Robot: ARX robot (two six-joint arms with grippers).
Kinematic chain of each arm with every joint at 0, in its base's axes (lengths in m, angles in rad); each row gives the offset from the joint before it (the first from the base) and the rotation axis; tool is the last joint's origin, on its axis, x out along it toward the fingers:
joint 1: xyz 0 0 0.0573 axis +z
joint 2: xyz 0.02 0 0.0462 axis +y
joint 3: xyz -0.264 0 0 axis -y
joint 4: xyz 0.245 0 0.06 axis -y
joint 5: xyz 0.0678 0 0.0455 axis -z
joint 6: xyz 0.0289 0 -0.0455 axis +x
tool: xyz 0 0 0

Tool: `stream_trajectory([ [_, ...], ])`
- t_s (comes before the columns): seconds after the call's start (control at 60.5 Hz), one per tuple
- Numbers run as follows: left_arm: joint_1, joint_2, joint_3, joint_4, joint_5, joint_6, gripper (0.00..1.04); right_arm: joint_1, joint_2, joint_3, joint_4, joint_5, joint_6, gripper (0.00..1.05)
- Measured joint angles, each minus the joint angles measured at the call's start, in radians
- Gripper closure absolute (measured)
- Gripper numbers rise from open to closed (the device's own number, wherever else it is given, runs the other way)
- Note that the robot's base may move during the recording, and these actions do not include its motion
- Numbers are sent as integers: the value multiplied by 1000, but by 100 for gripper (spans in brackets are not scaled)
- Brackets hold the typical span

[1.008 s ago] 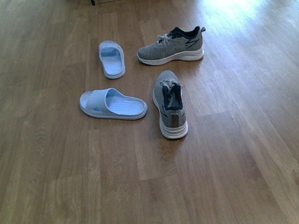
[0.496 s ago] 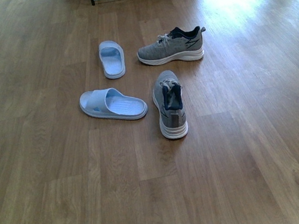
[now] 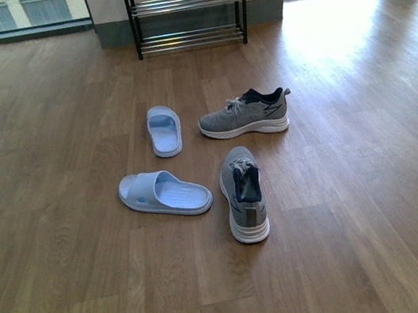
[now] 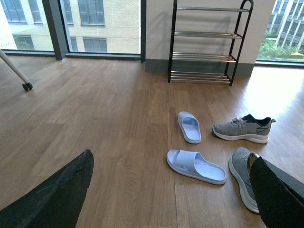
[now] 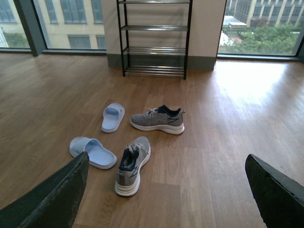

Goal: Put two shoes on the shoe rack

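Wood-grain floor (image 3: 71,292) fills the front view, and neither arm shows in it. The shoe rack (image 3: 185,16) stands at twelve o'clock against the wall, and the shelves that show hold nothing. Both grey sneakers lie on the floor, well apart from the rack. The near sneaker (image 3: 244,192) sits about mid-frame, heel toward the camera and toe pointing to twelve o'clock. The far sneaker (image 3: 244,114) lies at about one o'clock from it, side-on, with its toe pointing to nine o'clock. Two pale blue slippers lie nearby: the near slipper (image 3: 164,194) is at nine o'clock of the near sneaker, and the far slipper (image 3: 164,129) is at nine o'clock of the far sneaker. None of the four shoes touch.

From the left wrist view, the left end effector (image 4: 171,160) is spread wide, its two dark fingers (image 4: 52,199) at opposite edges of the frame with nothing between them but the floor scene. The rack (image 4: 206,42) shows four tiers of chrome rods in a black frame, all bare. Both sneakers (image 4: 243,129) and both slippers (image 4: 194,166) lie on the floor between the camera and the rack. A white leg on a small wheel (image 4: 27,86) stands off by the window.

From the right wrist view, the right end effector (image 5: 166,160) is likewise spread wide and holds nothing. The rack (image 5: 154,38) stands against the wall, and the sneakers (image 5: 158,119) lie on the floor short of it.
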Motion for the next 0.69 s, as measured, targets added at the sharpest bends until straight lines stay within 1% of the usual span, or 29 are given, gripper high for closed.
stream_trajectory([
  [0.694,0,0,0,0,0,0,9,0,0,0,0,0,0,9],
])
